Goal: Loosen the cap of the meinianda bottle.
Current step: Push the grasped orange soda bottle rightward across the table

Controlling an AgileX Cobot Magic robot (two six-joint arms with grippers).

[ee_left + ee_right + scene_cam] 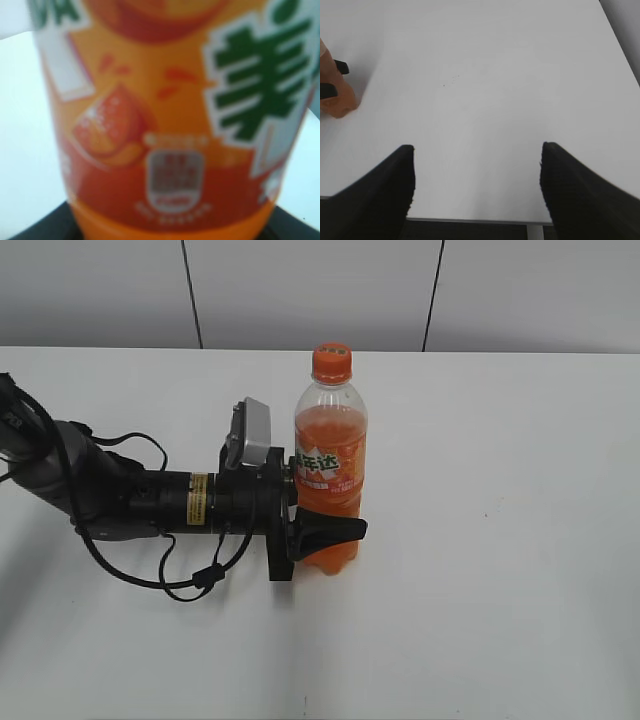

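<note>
The meinianda bottle (330, 455) stands upright on the white table, orange drink inside, with the orange cap (332, 362) on top. My left gripper (335, 528) lies level with the table and is shut on the bottle's lower waist; one black finger crosses its front. The left wrist view is filled by the blurred orange label (165, 125); the cap is out of that view. My right gripper (477, 170) is open and empty above the table's near edge, far from the bottle, whose base (340, 100) shows at the far left of the right wrist view.
The white table (500, 590) spreads to the right of the bottle and in front of it. The left arm with its cable loop (190, 580) lies across the table's left half. A grey panelled wall (320, 290) stands behind.
</note>
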